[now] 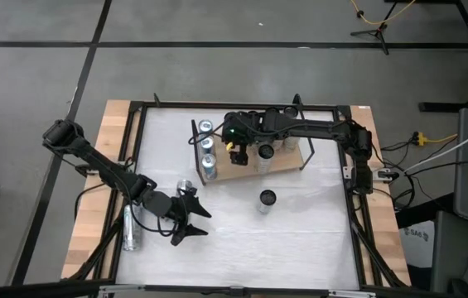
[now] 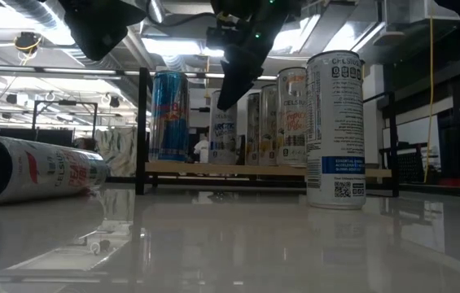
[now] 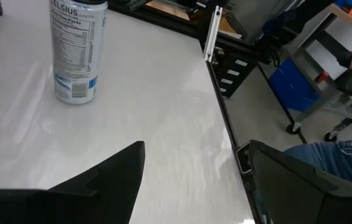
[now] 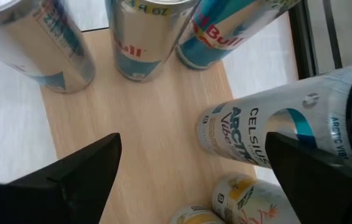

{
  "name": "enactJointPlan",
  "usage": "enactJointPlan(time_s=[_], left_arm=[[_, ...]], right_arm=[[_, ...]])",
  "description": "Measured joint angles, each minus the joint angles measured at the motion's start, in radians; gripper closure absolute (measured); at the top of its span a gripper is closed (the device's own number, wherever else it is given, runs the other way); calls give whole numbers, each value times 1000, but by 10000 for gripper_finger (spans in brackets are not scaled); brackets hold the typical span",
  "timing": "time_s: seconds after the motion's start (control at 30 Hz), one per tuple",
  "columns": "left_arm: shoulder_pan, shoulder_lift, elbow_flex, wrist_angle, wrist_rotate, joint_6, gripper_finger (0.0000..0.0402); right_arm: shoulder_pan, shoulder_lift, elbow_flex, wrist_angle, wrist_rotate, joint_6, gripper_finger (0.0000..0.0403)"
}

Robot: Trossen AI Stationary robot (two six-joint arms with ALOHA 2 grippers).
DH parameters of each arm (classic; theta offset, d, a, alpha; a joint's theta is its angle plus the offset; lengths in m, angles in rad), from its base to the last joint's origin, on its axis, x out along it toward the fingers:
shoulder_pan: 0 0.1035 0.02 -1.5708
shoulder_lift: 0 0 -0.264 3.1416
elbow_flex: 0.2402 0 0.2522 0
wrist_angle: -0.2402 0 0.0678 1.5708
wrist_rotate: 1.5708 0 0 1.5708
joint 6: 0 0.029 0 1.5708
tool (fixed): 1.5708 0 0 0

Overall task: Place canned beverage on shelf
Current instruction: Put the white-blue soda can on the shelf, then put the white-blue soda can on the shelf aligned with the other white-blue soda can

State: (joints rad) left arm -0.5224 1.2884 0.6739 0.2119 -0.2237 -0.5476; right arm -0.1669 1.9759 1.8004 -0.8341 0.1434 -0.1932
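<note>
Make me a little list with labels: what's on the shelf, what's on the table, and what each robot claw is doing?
shelf: wooden board holding several upright cans
standing can: upright on the white table, off the shelf
lying can: on its side at the table's left edge
right gripper: over the shelf, jaws open, holding nothing
left gripper: over the table, jaws open, empty

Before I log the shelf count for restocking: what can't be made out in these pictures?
- High view: the right gripper and its arm cover part of the shelf, so cans below can't be counted.
- Low view: the standing Celsius can blocks the shelf's end.
- Right wrist view: the Red Bull cans are cut off by the edge.
</note>
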Motion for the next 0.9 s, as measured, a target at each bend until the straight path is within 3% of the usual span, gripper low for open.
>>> enactJointPlan(time_s=[0.33, 0.67, 0.9], left_arm=[[0, 0, 0, -1, -3, 0, 120], [0, 0, 0, -3, -49, 0, 120], [0, 0, 0, -3, -54, 0, 120]], right_arm=[[41, -7, 4, -14, -3, 0, 8], [204, -36, 214, -288, -3, 44, 8], [344, -57, 235, -484, -3, 168, 8]])
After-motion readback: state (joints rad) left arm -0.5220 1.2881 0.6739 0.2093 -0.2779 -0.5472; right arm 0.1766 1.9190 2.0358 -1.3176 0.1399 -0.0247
